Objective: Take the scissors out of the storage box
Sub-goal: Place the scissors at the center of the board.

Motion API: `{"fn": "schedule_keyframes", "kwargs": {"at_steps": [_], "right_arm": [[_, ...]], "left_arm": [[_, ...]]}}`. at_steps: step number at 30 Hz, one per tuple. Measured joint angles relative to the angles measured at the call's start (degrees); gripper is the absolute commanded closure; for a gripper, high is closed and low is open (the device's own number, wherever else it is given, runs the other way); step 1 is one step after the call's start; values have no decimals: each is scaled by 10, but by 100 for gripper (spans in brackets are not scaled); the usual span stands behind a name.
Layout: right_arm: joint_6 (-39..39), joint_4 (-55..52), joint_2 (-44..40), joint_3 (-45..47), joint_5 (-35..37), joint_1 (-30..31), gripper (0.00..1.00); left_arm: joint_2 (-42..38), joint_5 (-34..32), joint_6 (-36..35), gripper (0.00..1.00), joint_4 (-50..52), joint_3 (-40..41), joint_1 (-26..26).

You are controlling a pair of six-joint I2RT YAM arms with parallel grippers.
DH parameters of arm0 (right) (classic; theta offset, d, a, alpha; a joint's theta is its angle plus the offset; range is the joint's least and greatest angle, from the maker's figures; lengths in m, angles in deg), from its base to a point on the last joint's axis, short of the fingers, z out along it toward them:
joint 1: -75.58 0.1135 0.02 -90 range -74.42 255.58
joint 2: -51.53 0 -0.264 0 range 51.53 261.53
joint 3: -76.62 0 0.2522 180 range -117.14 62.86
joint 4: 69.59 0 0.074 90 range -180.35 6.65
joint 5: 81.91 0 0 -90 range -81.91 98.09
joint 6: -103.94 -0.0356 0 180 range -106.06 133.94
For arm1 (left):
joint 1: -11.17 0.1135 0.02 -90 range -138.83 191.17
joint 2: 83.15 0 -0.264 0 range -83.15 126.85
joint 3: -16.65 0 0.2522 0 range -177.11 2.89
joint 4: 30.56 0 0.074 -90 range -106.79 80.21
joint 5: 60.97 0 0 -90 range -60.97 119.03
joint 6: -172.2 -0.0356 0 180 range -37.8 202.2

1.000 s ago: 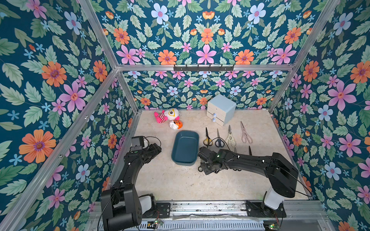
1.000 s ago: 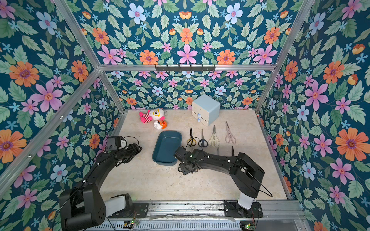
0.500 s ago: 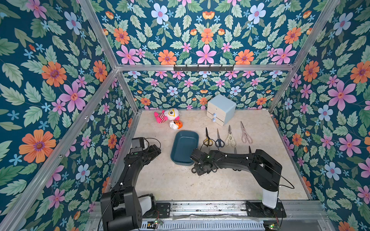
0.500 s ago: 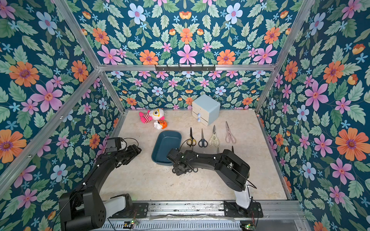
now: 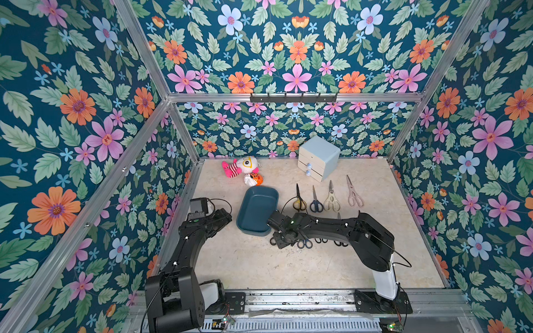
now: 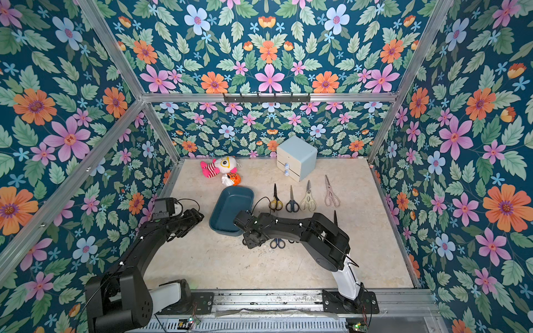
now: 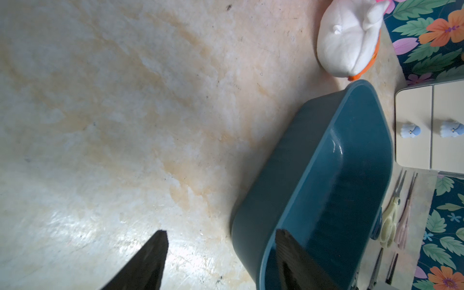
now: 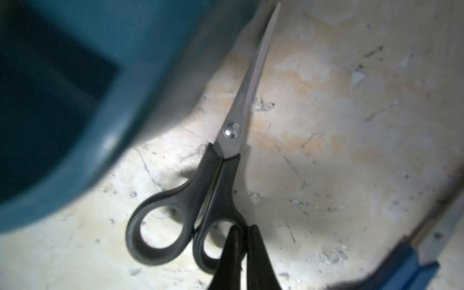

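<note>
The storage box point(image 5: 257, 209) point(image 6: 230, 212), a teal tub, stands mid-table and I see no scissors inside it. My right gripper point(image 8: 243, 227) point(image 5: 281, 243) is shut on one handle loop of a black-handled pair of scissors point(image 8: 226, 175), low over the table just in front of the box point(image 8: 150, 50), blades pointing along its wall. A blue-handled pair point(image 8: 406, 266) point(image 5: 305, 243) lies beside it. Four more pairs lie in a row right of the box: yellow-black point(image 5: 299, 201), blue point(image 5: 316, 203), cream point(image 5: 331, 200), pink point(image 5: 354, 196). My left gripper point(image 7: 221, 233) point(image 5: 225, 216) is open and holds nothing, at the box's left side point(image 7: 288, 175).
Black scissor handles point(image 5: 341, 243) peek out from under the right forearm. A pale blue drawer cube point(image 5: 318, 157) and a plush toy point(image 5: 245, 170) stand at the back. Floral walls close in three sides.
My right arm has swung left, carrying the black-handled scissors toward the front of the box. The left arm has stayed still.
</note>
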Motion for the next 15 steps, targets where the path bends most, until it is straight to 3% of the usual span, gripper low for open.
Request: {"fn": "schedule_keyframes", "kwargs": {"at_steps": [11, 15], "right_arm": [[-18, -24, -12, 20, 8, 1, 100], [-20, -25, -6, 12, 17, 4, 84]], "left_arm": [[8, -1, -10, 27, -1, 4, 0], [9, -5, -13, 27, -1, 4, 0]]}}
